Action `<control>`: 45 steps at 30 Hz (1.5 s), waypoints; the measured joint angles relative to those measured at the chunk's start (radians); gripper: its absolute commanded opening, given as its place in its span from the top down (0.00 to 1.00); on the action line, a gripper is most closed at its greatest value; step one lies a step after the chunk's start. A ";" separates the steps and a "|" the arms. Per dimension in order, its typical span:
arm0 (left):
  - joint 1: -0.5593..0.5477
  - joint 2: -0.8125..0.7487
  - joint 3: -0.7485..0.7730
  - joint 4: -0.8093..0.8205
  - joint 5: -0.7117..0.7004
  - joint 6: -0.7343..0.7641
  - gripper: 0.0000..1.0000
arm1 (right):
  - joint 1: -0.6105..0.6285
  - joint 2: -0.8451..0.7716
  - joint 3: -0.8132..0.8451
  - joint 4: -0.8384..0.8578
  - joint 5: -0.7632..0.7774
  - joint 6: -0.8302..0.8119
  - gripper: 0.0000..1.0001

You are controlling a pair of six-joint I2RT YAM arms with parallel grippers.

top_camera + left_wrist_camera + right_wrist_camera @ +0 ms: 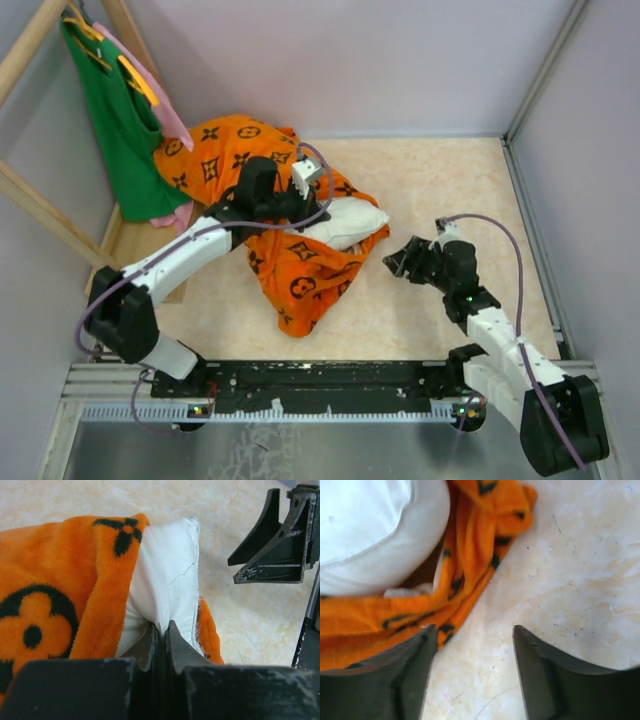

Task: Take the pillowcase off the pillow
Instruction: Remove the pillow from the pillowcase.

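Note:
The orange pillowcase [300,275] with black motifs lies crumpled in the middle left of the table, still wrapped round most of the white pillow [352,222], whose bare end sticks out to the right. My left gripper [303,218] is shut on a pinch of the pillow's white fabric [170,575]; the pillowcase's edge [60,595] sits just left of the jaws [161,629]. My right gripper [398,262] is open and empty, low over the table to the right of the pillow's end. Its view shows the pillow [370,535] and pillowcase [470,560] ahead of the fingers [475,642].
A green tank top [115,120] and a pink garment [172,125] hang on a wooden rack [40,210] at the back left. Grey walls close in the beige table [450,190] on three sides. The right gripper [280,545] shows in the left wrist view.

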 measured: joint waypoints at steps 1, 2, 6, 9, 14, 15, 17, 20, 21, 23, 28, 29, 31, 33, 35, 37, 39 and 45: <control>-0.010 -0.051 -0.056 0.045 -0.024 -0.023 1.00 | 0.006 -0.007 0.013 -0.011 0.006 -0.008 0.16; -0.020 -0.099 -0.108 0.091 -0.050 -0.044 1.00 | 0.015 -0.008 0.030 -0.024 0.014 -0.019 0.08; -0.055 -0.214 -0.236 0.236 -0.127 -0.105 1.00 | 0.091 0.005 0.137 -0.071 0.072 -0.062 0.01; -0.069 -0.229 -0.275 0.304 -0.162 -0.132 1.00 | 0.178 0.030 0.225 -0.079 0.122 -0.096 0.03; -0.113 -0.228 -0.301 0.346 -0.291 -0.159 1.00 | 0.264 0.106 0.294 -0.012 0.139 -0.106 0.05; -0.124 -0.228 -0.304 0.359 -0.325 -0.166 1.00 | 0.269 0.124 0.293 0.006 0.132 -0.097 0.05; -0.138 -0.228 -0.312 0.385 -0.367 -0.171 1.00 | 0.274 0.161 0.289 0.033 0.116 -0.064 0.03; -0.154 -0.235 -0.343 0.443 -0.420 -0.182 1.00 | 0.274 0.176 0.246 0.115 0.104 0.037 0.01; -0.159 -0.240 -0.359 0.463 -0.435 -0.187 1.00 | 0.274 0.176 0.236 0.131 0.103 0.064 0.01; -0.167 -0.250 -0.381 0.488 -0.459 -0.196 1.00 | 0.274 0.176 0.200 0.193 0.105 0.166 0.01; -0.176 -0.260 -0.390 0.523 -0.499 -0.219 1.00 | 0.274 0.200 0.139 0.325 0.140 0.425 0.01; -0.177 -0.261 -0.390 0.531 -0.503 -0.223 1.00 | 0.274 0.217 0.137 0.349 0.158 0.475 0.01; -0.178 -0.264 -0.390 0.539 -0.505 -0.235 1.00 | 0.274 0.249 0.136 0.393 0.183 0.541 0.01; -0.179 -0.267 -0.390 0.547 -0.500 -0.253 1.00 | 0.275 0.296 0.136 0.450 0.201 0.591 0.01; -0.180 -0.267 -0.390 0.558 -0.486 -0.274 1.00 | 0.277 0.350 0.137 0.507 0.216 0.628 0.01; -0.181 -0.267 -0.390 0.560 -0.477 -0.290 1.00 | 0.282 0.407 0.141 0.579 0.231 0.652 0.01; -0.182 -0.267 -0.390 0.569 -0.473 -0.307 1.00 | 0.283 0.455 0.149 0.649 0.236 0.661 0.01; -0.196 -0.266 -0.370 0.563 -0.520 -0.327 1.00 | 0.288 0.519 0.211 0.761 0.226 0.633 0.01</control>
